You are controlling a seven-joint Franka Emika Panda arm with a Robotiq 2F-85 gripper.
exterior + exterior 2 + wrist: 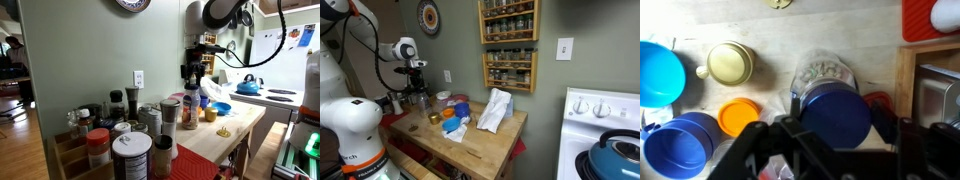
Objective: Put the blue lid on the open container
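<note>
In the wrist view my gripper (836, 125) is shut on the blue lid (836, 115), a round dark-blue disc held flat between the fingers. Right under it stands the open container (824, 72), a translucent jar; its mouth and pale contents show just past the lid's far edge. I cannot tell whether the lid touches the rim. In both exterior views the gripper (192, 76) (417, 82) hangs just over the tall slim jar (190, 110) (420, 101) on the wooden table. The lid itself is too small to make out there.
Near the jar lie an orange lid (738, 117), a yellowish capped jar (730, 63), a blue bowl (658, 72) and a blue cup (680, 148). Several spice jars (130, 150) crowd one table end. A white bag (495, 110) and a blue kettle (250, 85) are nearby.
</note>
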